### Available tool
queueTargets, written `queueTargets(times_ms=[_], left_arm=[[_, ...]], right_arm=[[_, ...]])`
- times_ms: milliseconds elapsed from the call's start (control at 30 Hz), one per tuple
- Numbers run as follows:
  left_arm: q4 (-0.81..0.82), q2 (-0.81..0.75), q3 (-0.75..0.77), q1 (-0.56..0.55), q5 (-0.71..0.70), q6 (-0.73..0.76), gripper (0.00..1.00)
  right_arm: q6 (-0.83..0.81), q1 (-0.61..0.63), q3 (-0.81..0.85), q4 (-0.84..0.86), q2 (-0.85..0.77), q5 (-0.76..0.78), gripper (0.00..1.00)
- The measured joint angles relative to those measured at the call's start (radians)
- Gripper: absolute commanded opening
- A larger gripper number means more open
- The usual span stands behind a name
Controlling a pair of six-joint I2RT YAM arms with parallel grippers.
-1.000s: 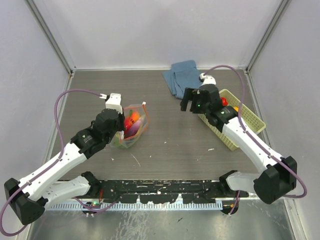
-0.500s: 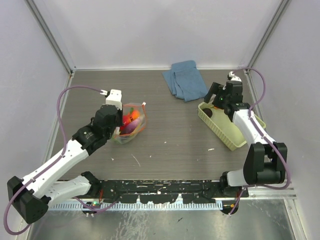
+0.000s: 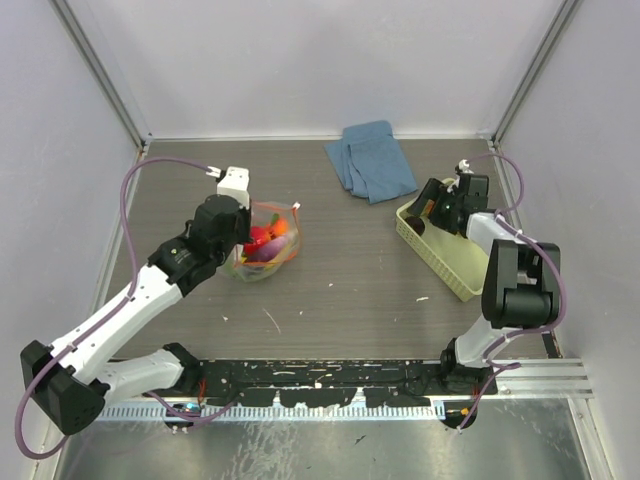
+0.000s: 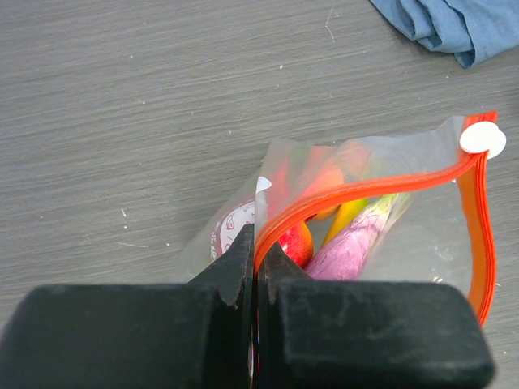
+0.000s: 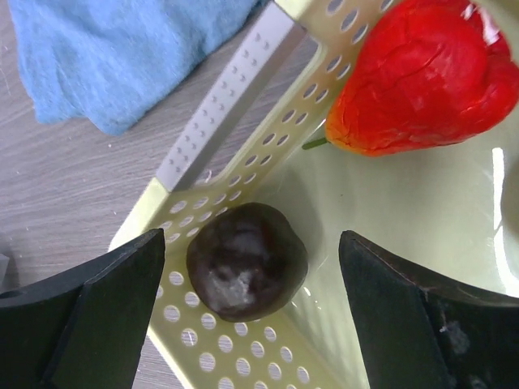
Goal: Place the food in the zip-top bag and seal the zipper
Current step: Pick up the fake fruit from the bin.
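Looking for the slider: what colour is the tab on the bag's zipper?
White; the tab shows best in the left wrist view.

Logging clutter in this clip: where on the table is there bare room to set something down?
Widest bare patch: mid-table, between the zip-top bag and the basket, nearer than the blue cloth. The far-left corner behind the left gripper is bare. Crowded: the basket's far end, two fruits under the open right gripper.

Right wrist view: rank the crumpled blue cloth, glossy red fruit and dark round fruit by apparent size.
Largest, about alike: crumpled blue cloth (cut off by the frame) and glossy red fruit.
Smallest: dark round fruit.
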Motion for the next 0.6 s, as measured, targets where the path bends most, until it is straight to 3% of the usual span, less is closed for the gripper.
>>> queueTargets(times_ms=[600], left_arm=[[-0.319,0.203,0.272,0.0,0.031,-0.073,0.0]], right_arm=[[-0.056,-0.016,0.06,-0.07,0.145,-0.1,0.82]])
